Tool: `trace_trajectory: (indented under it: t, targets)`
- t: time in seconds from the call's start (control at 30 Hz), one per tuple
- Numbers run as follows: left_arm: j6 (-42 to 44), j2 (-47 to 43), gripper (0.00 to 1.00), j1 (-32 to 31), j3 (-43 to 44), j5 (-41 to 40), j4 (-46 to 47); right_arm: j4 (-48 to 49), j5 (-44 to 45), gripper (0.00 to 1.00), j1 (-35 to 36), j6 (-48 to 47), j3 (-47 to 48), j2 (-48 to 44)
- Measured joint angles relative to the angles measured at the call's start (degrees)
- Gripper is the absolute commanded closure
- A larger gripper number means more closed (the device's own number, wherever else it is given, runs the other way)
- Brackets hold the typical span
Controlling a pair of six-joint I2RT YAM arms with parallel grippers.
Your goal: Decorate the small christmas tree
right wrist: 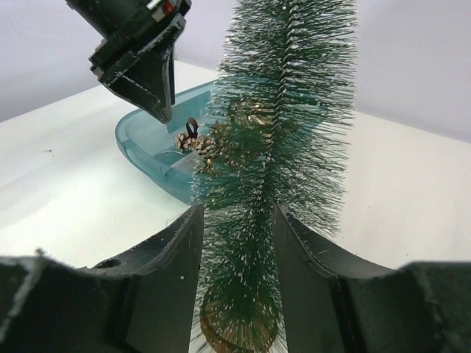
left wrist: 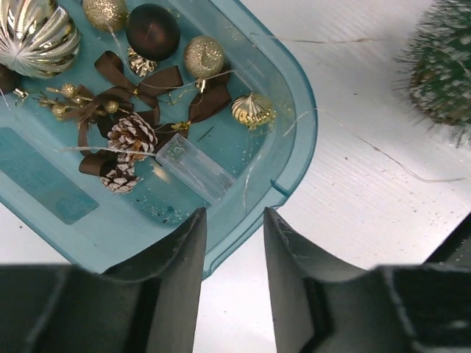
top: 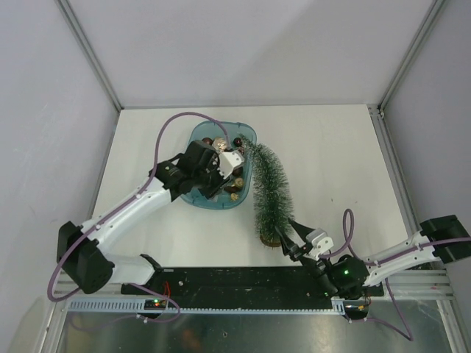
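Logged from my remote station.
- Surface: white, matte, and it carried faint scuffs and thin lines.
- Back wall: a plain pale grey panel.
- Left wall and right wall: the same pale grey, faintly lilac.
- Frame posts: bare aluminium, and they met the surface's far corners.
- Near edge: it held a black mounting plate and a slotted pale rail.
- Light: it was even and soft, and I saw only faint shadows.
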Motion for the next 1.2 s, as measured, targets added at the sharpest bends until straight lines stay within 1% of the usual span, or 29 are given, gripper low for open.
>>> trace_trajectory:
  t: [0.03, 0.1, 0.23, 0.4, 0.77, 0.97, 1.03, 1.1, 1.17, 1.2]
  targets:
    - [0.2, -0.9, 0.45, 0.0, -0.3, 0.2, 0.0, 0.0, 0.4, 0.52, 0.4, -0.4, 0.0, 0.0]
    - [0.9, -2.6, 0.39, 0.0, -1.4, 0.6, -0.1, 0.0, 1.1, 0.51, 1.3, -0.9, 0.0, 0.0]
    - [1.9, -3.9, 0.34, -0.1, -4.4, 1.1, -0.8, 0.0, 2.3, 0.5, 3.0, -2.4, 0.1, 0.1]
    - [3.2, -3.3, 0.32, -0.1, -6.2, 2.0, -1.8, 0.0, 2.9, 0.49, 5.1, -5.3, 2.0, 0.1]
    - [5.1, 3.1, 0.33, -0.1, -6.1, 2.8, -1.1, 0.0, 2.9, 0.5, 11.4, -13.0, 8.3, 0.8]
    - [5.2, 4.8, 0.37, -0.1, -4.9, 3.0, -0.2, 0.0, 2.3, 0.5, 14.4, -18.5, 12.2, 2.1]
    - [5.3, 4.9, 0.39, -0.1, -4.3, 3.0, 0.2, 0.0, 2.1, 0.5, 15.2, -20.1, 13.1, 2.1]
    - [5.4, 4.9, 0.46, -0.1, -3.8, 3.1, 0.6, 0.0, 1.8, 0.5, 16.0, -21.9, 13.9, 2.2]
    - [5.7, 4.9, 0.61, -0.1, -3.6, 3.1, 1.1, 0.0, 1.5, 0.49, 16.7, -23.9, 14.9, 2.2]
    - [5.8, 4.9, 0.66, -0.1, -3.6, 3.1, 1.4, 0.0, 1.3, 0.49, 17.1, -25.0, 15.4, 2.1]
